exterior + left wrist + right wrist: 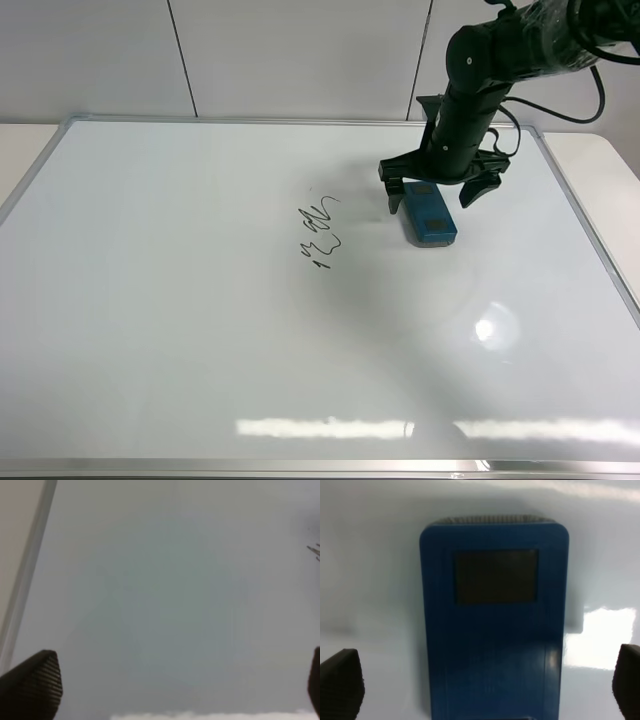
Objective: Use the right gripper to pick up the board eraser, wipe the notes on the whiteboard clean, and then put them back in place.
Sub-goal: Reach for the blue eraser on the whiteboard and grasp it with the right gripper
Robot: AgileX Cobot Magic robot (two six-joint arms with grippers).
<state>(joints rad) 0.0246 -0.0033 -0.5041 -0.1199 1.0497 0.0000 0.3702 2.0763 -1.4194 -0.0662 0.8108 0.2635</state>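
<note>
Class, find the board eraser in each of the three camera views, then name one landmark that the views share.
Exterior high: the board eraser lies flat on the whiteboard, right of the notes, under the open right gripper.
Left wrist: not in it.
Right wrist: the board eraser fills the middle of the picture.
Shared landmark: the glossy white whiteboard surface, seen in all three.

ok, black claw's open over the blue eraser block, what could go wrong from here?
1. The black two-fingered right gripper stands open around the middle of the teal-blue rectangular board eraser; gripped nearer one end it may tilt and wipe unevenly.
2. The glossy whiteboard looks slick; if one finger touches first, the eraser may slide or twist.
3. The black marker notes spread about as far as the eraser is long, so one pass may leave strokes.
</note>
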